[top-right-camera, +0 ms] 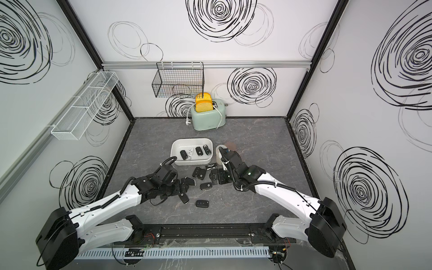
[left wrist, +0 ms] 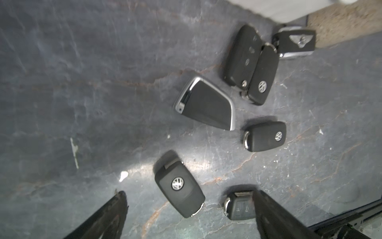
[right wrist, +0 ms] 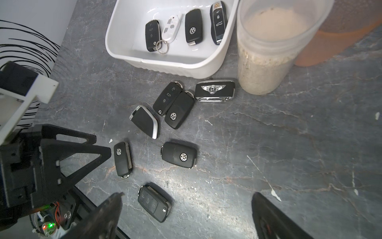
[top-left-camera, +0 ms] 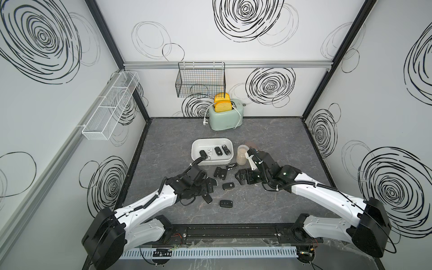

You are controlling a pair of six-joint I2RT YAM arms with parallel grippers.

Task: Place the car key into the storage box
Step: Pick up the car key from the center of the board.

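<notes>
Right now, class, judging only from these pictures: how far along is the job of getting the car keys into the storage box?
Done: four keys, three black and one white key, lie in the storage box. In hand: nothing. The left gripper and right gripper are both open and empty, the left one framing a VW key. Left: seven keys on the table, among them the Bentley key.

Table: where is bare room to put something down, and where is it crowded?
Bare: table from jar to right wall, and the strip between toaster and storage box. Crowded: before the box, where loose car keys lie.
</notes>
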